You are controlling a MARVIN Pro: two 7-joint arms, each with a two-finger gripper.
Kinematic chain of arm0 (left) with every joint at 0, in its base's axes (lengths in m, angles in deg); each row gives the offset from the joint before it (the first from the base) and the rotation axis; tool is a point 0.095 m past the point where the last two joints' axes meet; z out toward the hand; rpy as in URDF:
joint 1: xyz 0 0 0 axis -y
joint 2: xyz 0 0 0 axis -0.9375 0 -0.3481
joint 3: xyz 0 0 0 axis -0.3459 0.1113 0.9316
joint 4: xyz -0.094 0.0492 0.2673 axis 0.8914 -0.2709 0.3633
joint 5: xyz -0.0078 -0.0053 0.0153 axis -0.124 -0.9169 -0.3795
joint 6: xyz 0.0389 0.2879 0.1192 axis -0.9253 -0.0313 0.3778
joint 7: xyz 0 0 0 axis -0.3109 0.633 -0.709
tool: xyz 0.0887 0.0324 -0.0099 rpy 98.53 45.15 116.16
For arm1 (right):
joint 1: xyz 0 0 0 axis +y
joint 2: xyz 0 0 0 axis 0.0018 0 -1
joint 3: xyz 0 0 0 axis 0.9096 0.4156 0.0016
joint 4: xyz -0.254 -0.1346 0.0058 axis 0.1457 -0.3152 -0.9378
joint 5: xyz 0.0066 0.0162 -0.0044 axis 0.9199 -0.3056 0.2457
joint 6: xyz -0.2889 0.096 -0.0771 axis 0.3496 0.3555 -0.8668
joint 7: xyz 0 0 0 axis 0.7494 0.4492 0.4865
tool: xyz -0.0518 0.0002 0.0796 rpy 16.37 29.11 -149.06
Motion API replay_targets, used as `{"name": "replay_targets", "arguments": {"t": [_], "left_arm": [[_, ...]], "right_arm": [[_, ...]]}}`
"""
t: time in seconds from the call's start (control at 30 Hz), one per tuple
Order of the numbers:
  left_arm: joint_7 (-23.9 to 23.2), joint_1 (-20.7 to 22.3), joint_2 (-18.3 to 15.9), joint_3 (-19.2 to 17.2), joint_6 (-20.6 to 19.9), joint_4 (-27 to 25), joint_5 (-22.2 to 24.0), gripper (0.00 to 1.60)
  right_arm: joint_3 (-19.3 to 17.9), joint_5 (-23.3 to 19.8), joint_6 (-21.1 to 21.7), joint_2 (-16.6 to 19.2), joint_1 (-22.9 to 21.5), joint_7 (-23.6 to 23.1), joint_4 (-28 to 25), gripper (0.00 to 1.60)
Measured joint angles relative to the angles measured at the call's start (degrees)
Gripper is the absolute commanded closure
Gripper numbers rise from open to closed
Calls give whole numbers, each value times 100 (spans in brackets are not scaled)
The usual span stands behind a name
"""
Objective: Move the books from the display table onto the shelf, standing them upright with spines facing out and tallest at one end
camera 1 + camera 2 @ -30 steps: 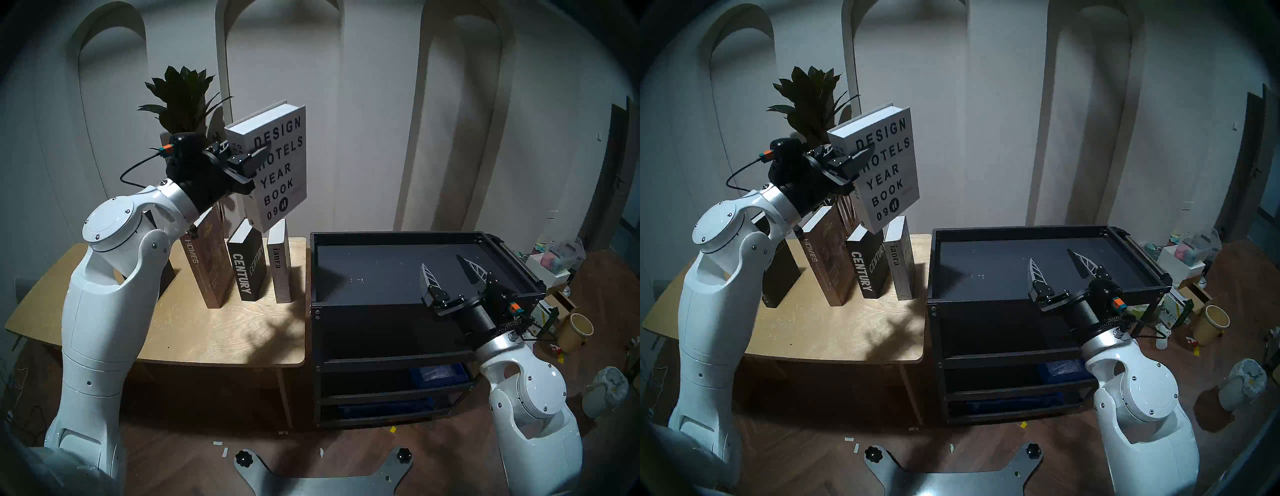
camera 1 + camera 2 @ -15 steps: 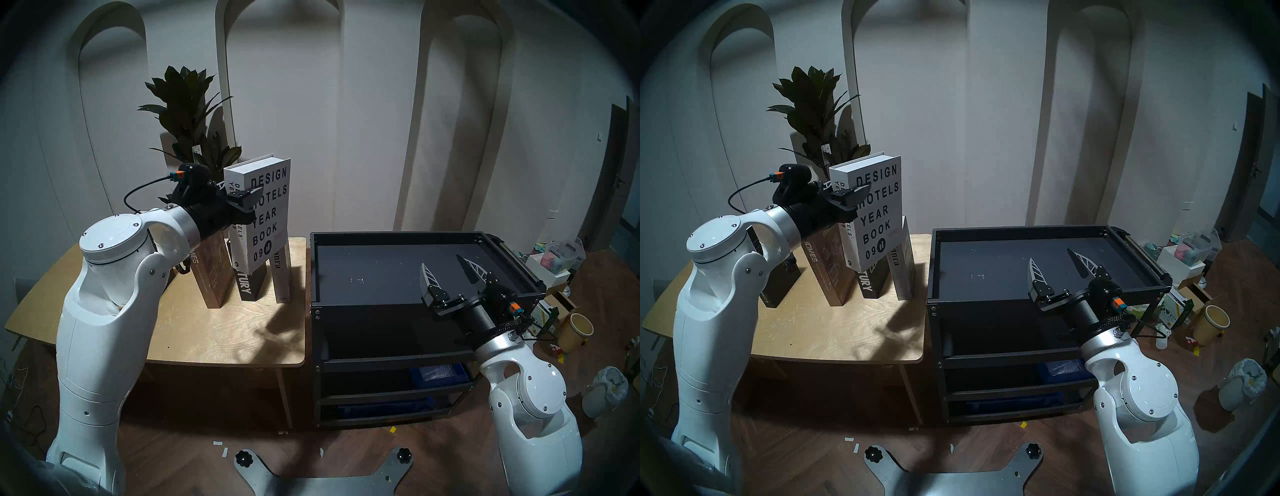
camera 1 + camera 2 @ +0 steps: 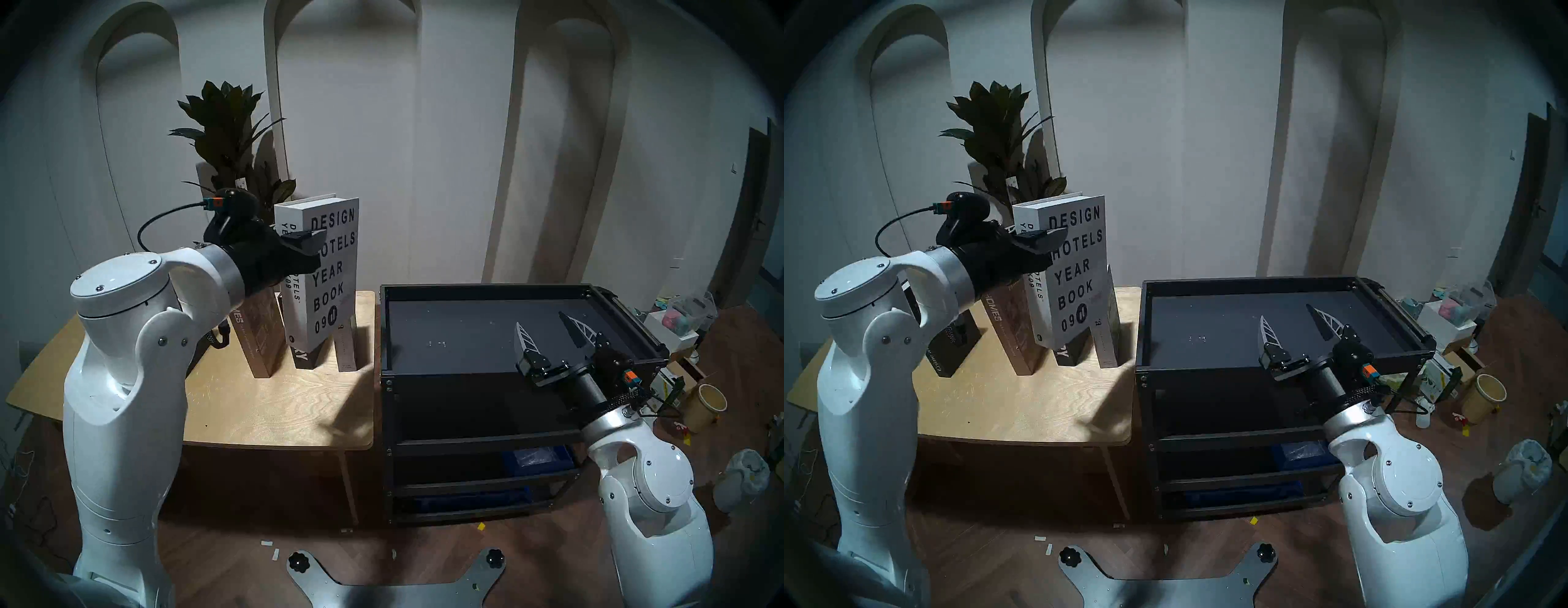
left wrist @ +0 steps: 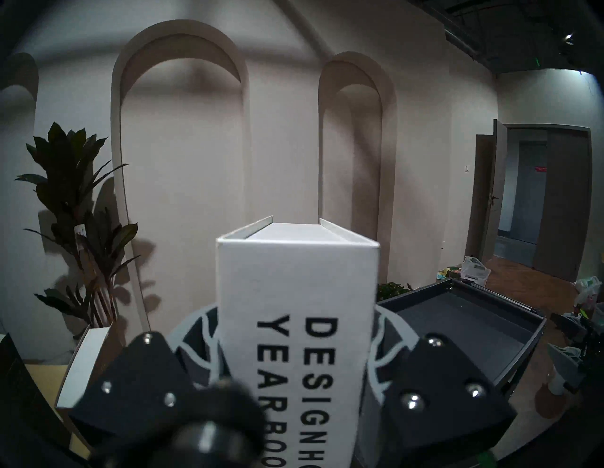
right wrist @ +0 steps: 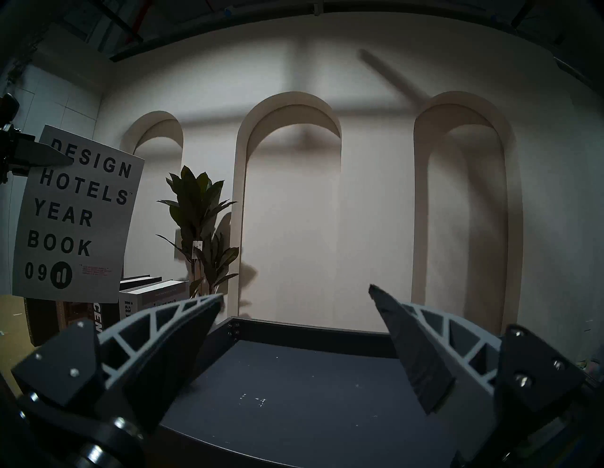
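The white "Design Hotels Yearbook" point(image 3: 326, 271) is held clear of the display table point(image 3: 271, 407) by the left gripper point(image 3: 306, 248), whose jaws are closed on the two covers near the spine, at the book's upper part. In the left wrist view the spine point(image 4: 295, 326) fills the space between the two fingers point(image 4: 196, 340) and faces the camera, and the book is seen upright, with its top edge above the jaws and most of its length below them. The front cover is turned toward the shelf point(image 3: 488, 293), which lies beyond the jaws on their right side.

Below and behind the held book, four other books are left standing on the table, among them the brown "HOMES" point(image 3: 259, 339) under the gripper's wrist, the black "CENTURY" point(image 3: 307, 358) directly beneath the held volume, and the pale grey "ianra" point(image 3: 348, 348) just to the right of it. The fourth, a black book point(image 3: 947, 352), is seen in the right head view, left of "HOMES", partly hidden by the left arm.

The right gripper point(image 3: 547, 335) is held above the tray top of the shelf with its jaws spread wide and nothing between them. A potted plant point(image 3: 231, 140) stands behind the table.
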Motion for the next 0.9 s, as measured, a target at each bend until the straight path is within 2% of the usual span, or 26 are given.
{"name": "replay_targets", "arguments": {"t": [0.33,0.43,0.67,0.9], "left_arm": [[944,54,671,5,-26,-146,439,160],[1292,67,883,103,-26,-122,620,160],[2017,67,1356,482,36,132,952,160],[2487,125,1753,721,144,250,1060,160]], "right_arm": [[546,129,-10,-130,-233,146,-119,0],[677,207,-13,-181,-311,240,-96,0],[1177,438,-12,-318,-581,434,284,0],[1800,750,0,-520,-973,580,684,0]]}}
